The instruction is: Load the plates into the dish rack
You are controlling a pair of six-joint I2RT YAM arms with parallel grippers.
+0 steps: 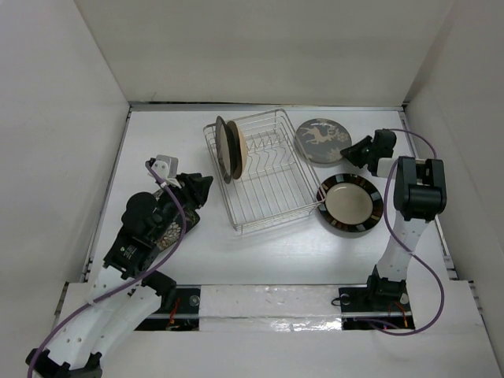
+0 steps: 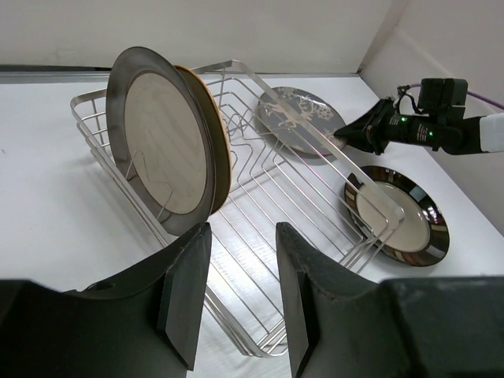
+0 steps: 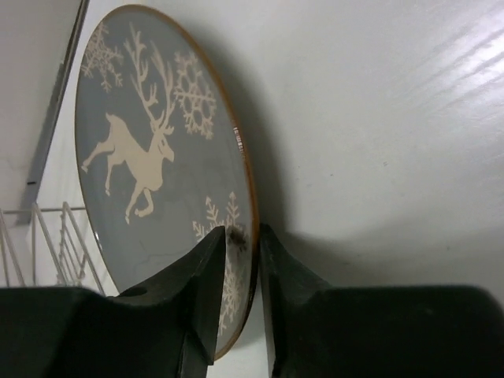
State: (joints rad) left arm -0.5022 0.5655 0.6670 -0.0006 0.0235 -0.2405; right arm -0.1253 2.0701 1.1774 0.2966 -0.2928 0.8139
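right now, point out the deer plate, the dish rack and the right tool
deer plate [image 3: 130, 153], right wrist view, on the deer's body
dish rack [image 1: 276, 183], top view, bare floor wires
right tool [image 3: 242, 242], right wrist view, between its fingertips

Shiny silver wire dish rack [image 1: 276, 189], glossy dark-rimmed plate [image 1: 350, 203], glossy grey deer plate [image 3: 157, 173], smooth white table [image 1: 236, 256].

the left end of the dish rack [image 1: 276, 185] is taken: a dark-rimmed plate [image 1: 224, 150] and a tan plate [image 1: 239, 147] stand on edge there, side by side. the prong rows to their right are free from above. your left gripper [image 2: 240, 236], jaws apart and empty, faces that gap. right of the rack, the deer plate [image 1: 321, 140], pinched at its rim by the right gripper [image 3: 242, 236], and a second dark-rimmed plate [image 1: 350, 203] beside the near right corner crowd the table.
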